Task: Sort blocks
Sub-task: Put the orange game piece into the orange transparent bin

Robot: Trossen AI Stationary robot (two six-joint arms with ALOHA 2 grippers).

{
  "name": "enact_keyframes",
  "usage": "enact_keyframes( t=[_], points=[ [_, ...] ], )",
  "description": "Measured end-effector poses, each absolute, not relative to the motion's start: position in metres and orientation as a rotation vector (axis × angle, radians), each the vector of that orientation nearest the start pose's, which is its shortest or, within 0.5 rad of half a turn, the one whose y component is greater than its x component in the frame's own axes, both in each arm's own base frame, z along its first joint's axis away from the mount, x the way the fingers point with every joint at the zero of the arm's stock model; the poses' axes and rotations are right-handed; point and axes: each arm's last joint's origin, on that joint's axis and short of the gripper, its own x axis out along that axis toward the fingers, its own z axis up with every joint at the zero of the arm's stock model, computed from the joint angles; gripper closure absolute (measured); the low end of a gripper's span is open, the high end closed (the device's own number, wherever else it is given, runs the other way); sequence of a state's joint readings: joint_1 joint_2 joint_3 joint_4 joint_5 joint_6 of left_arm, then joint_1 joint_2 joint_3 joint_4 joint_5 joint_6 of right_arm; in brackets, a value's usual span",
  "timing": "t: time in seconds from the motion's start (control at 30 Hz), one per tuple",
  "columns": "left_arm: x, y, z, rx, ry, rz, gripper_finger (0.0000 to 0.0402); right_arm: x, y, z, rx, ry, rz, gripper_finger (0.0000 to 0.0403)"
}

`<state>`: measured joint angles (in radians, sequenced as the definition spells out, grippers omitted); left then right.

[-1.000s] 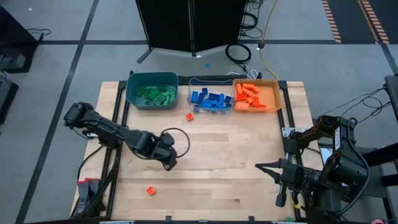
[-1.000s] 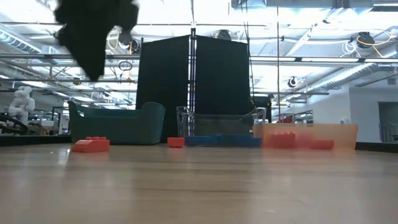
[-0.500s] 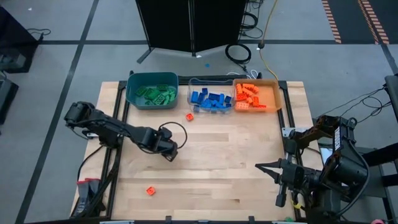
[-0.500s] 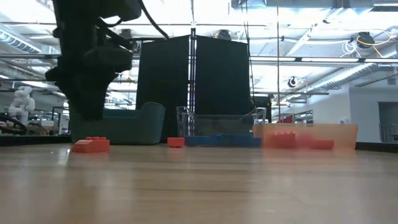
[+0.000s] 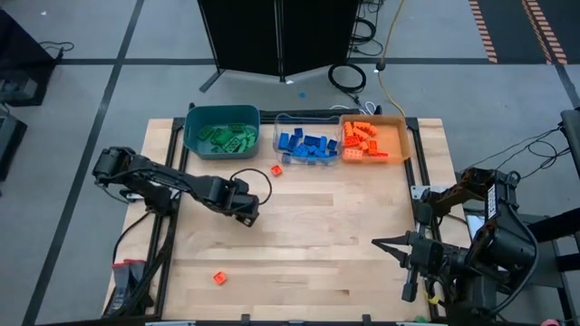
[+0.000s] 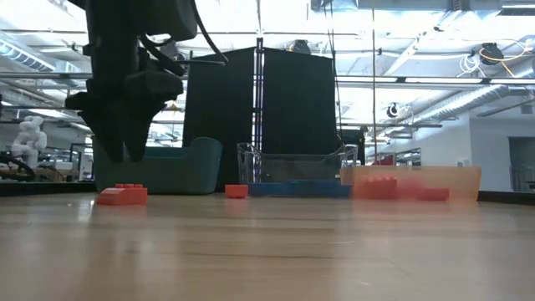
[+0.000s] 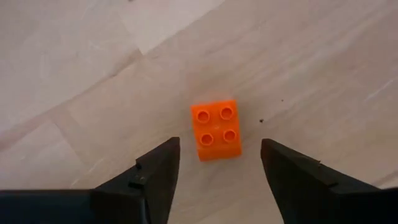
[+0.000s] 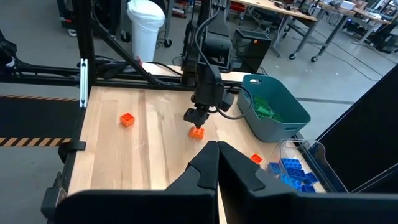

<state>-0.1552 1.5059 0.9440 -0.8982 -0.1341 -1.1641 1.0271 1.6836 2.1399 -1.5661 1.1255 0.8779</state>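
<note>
Left gripper (image 7: 216, 180) spread wide above orange four-stud block (image 7: 216, 129), studs up, square, flat on table (image 5: 344, 235), untouched. Three loose orange blocks counted. Right gripper (image 8: 217, 163) clenched, parked.

Light wooden plank table (image 5: 344, 235), rectangular, with a black frame along its left edge.

Along the far edge, side by side:
- teal plastic bin (image 5: 220, 132), toward the far left corner;
- clear plastic bin (image 5: 306, 145), at the middle;
- translucent orange plastic bin (image 5: 373, 139), toward the far right corner.

Loose on the bare wood:
- one small orange-red studded brick (image 5: 276, 169), just in front of the clear bin;
- a second orange-red brick (image 5: 218, 277), near the front edge, left side;
- a third, four-studded orange-red brick (image 7: 216, 129), left of centre.
</note>
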Motion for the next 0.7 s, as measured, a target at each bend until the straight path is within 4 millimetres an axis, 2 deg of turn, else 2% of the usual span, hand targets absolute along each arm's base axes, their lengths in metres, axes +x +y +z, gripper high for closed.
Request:
enact_keyframes(
  t=[0.13,0.53,0.7],
  points=[
    [0.251,-0.028,0.191,-0.755,1.256,0.804,0.0158,0.167,0.225,0.456,-0.127,0.424,-0.291,0.0403],
    [0.255,-0.028,0.190,-0.754,1.222,0.800,0.0157,0.166,0.225,0.456,-0.131,0.424,-0.291,0.0403],
    [0.258,-0.028,0.180,-0.723,1.251,0.828,0.0157,0.166,0.225,0.456,-0.128,0.424,-0.291,0.0403]
  ],
)
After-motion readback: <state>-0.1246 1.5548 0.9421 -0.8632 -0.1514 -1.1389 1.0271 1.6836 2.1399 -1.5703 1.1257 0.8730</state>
